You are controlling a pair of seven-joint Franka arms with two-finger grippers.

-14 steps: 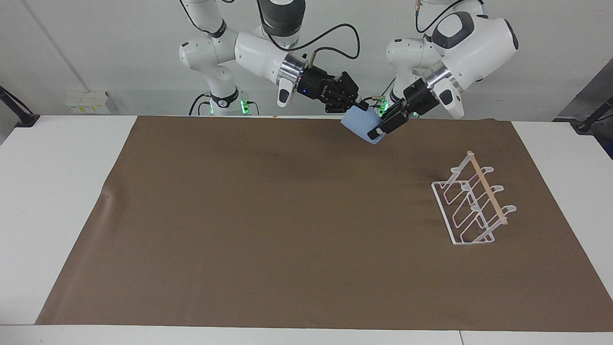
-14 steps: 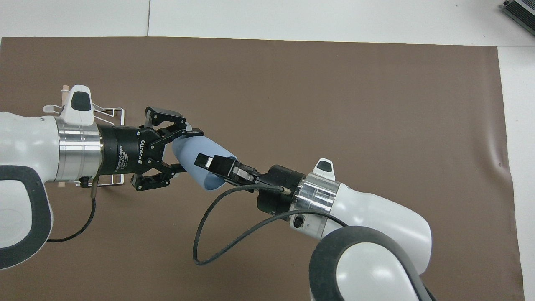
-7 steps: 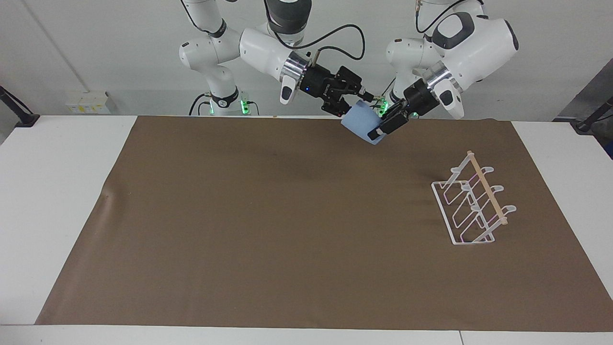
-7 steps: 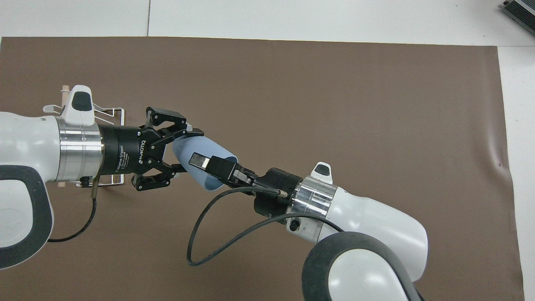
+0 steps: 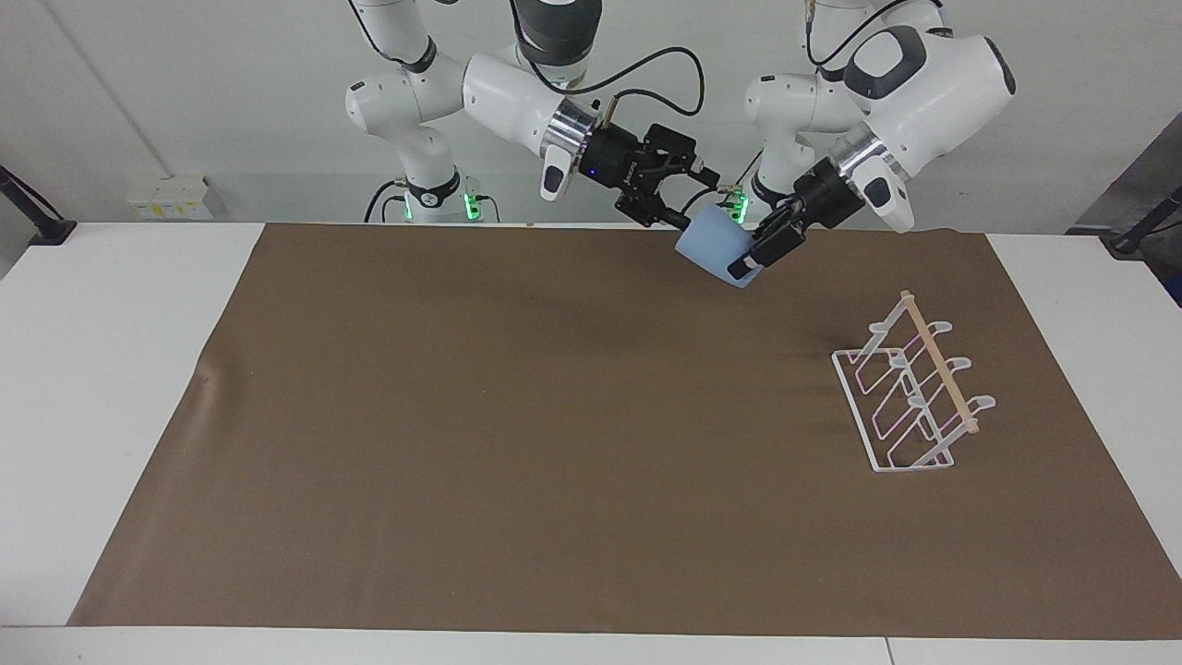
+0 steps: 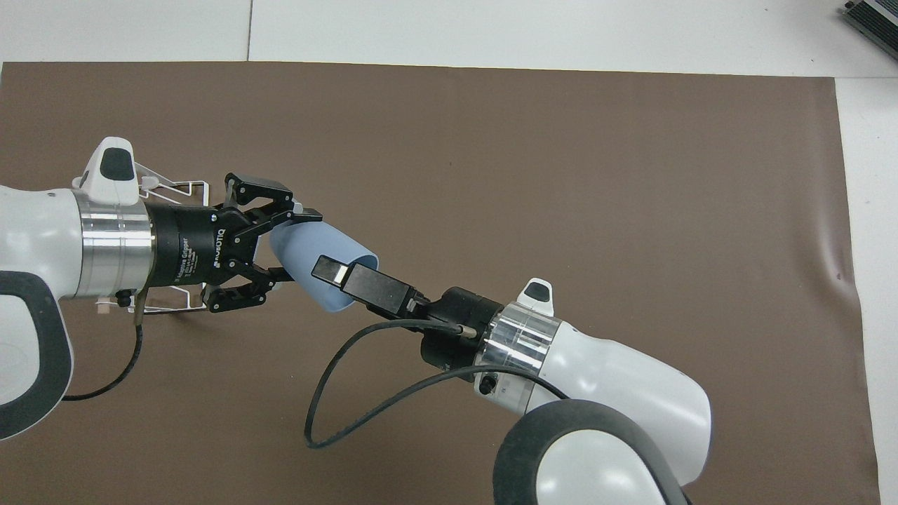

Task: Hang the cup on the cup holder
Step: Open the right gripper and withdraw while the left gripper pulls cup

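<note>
Facing view: right gripper [image 5: 691, 196], fingers now spread apart, has let go of the cup [image 5: 717, 250], which hangs over the brown mat's [image 5: 517, 425] robot-side edge, clamped in the left gripper's [image 5: 763, 253] fingers. The left gripper and cup have shifted slightly toward the cup holder [image 5: 912, 397], which stands at the left arm's end of the bench [image 5: 102, 369], open mat between.
</note>
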